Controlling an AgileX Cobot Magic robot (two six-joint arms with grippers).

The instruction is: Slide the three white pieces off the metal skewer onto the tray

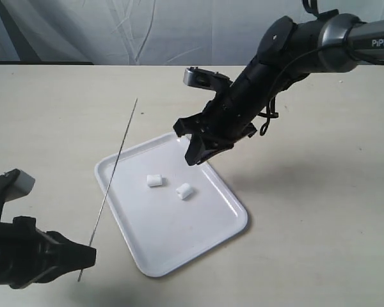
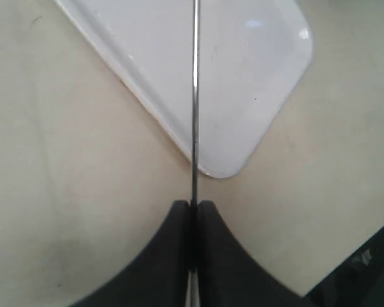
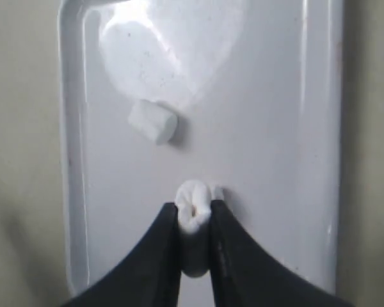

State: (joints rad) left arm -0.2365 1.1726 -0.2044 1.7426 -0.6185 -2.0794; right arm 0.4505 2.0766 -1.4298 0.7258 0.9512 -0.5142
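With the bare skewer [image 1: 115, 171] clamped in the left gripper [image 1: 86, 257] at lower left and two white pieces [image 1: 154, 181] on the tray [image 1: 179, 240] at centre, the right gripper [image 1: 200, 155] (pinching the third piece [image 3: 193, 214] above the tray's upper corner) likely need only dip and release.

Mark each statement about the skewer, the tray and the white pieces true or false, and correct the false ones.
1. The left gripper is shut on the metal skewer. True.
2. White pieces are threaded on the skewer. False: its visible length is bare.
3. Two white pieces lie on the tray. True.
4. The right gripper is open and empty. False: its fingers pinch a third white piece.
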